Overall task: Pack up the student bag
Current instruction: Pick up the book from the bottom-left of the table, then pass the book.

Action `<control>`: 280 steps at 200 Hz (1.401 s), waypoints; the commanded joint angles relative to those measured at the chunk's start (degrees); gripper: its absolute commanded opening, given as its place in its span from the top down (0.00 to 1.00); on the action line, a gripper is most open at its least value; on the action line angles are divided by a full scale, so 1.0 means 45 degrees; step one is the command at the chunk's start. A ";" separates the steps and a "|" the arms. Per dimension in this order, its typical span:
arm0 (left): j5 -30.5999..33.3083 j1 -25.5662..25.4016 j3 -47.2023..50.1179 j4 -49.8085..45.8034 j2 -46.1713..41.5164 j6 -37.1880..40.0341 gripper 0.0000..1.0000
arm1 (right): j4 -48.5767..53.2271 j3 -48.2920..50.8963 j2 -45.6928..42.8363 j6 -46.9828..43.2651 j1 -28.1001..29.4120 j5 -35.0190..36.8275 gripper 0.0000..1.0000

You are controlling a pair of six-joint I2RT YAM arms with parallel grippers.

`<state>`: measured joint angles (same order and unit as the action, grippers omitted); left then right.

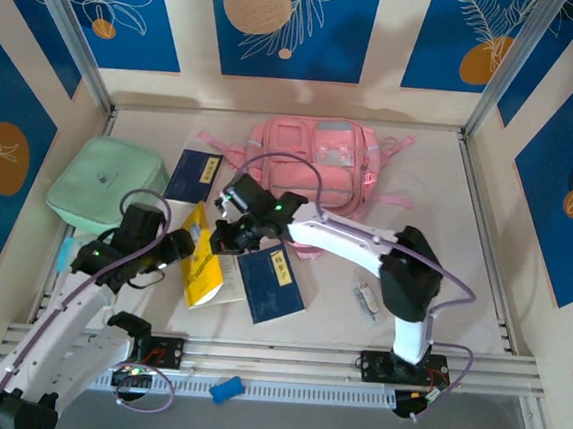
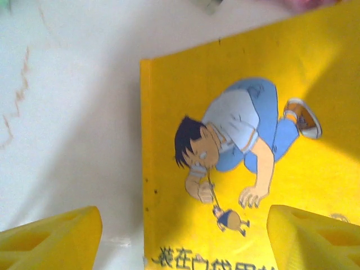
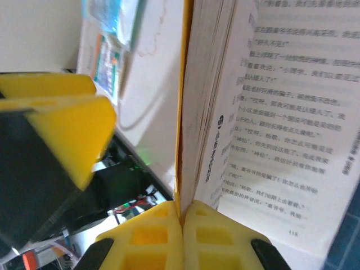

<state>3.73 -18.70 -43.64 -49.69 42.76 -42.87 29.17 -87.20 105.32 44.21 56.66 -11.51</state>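
Observation:
The pink student bag [image 1: 316, 162] lies flat at the back middle of the table. In front of it lies a yellow book [image 1: 202, 262] with a cartoon boy on its cover [image 2: 242, 140]. My right gripper [image 1: 222, 237] is shut on that book's edge, pinching the yellow cover and a few pages [image 3: 183, 219], and printed pages [image 3: 281, 101] fan open beside it. My left gripper [image 1: 185, 247] hovers just above the cover with its jaws open [image 2: 183, 242], one yellow finger [image 2: 50, 239] off the book's left edge and the other over the cover.
A mint green soft case [image 1: 108, 184] sits at the left. One dark blue book [image 1: 195, 174] lies beside the bag and another [image 1: 272, 284] next to the yellow book. A small pale item [image 1: 367, 300] lies at the right front. A blue piece [image 1: 226, 388] rests on the front rail.

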 commanded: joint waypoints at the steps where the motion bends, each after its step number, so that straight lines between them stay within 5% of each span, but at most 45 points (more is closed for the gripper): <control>1: 0.0001 0.0263 -0.1101 -0.1220 -0.0147 0.0930 0.22 | -0.0744 0.0473 -0.1737 0.0294 -0.0535 -0.0390 1.00; 33: -0.1210 0.0395 -0.2441 -0.0579 0.0131 0.1050 0.19 | -0.0439 0.0963 -0.3569 0.0255 -0.1538 -0.0603 1.00; 54: -0.3246 0.0406 -0.2939 0.0485 0.0663 0.0772 0.13 | -0.0419 0.1483 -0.4710 0.0214 -0.2511 -0.1116 1.00; 101: -0.6996 0.0145 -0.2119 0.5429 0.1975 -0.1125 0.10 | -0.0368 0.2351 -0.6347 -0.0209 -0.4979 -0.3182 1.00; 148: -0.6989 -0.1157 -0.1400 0.8864 0.3691 -0.1773 0.05 | -0.1486 0.3465 -0.7445 0.0256 -0.6883 -0.5529 1.00; 221: -0.6915 -0.2543 -0.0570 1.4095 0.5280 -0.3820 0.03 | -0.4088 0.4554 -0.7820 0.1552 -0.7655 -0.7179 1.00; 280: -0.6282 -0.2817 -0.0537 1.4480 0.4436 -0.3931 0.22 | -0.4597 0.6146 -0.7505 0.1235 -0.8213 -0.7344 1.00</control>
<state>-24.34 -30.44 -45.84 11.18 65.47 -60.29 12.01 -61.17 71.46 50.39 20.69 -41.34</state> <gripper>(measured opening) 0.822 0.052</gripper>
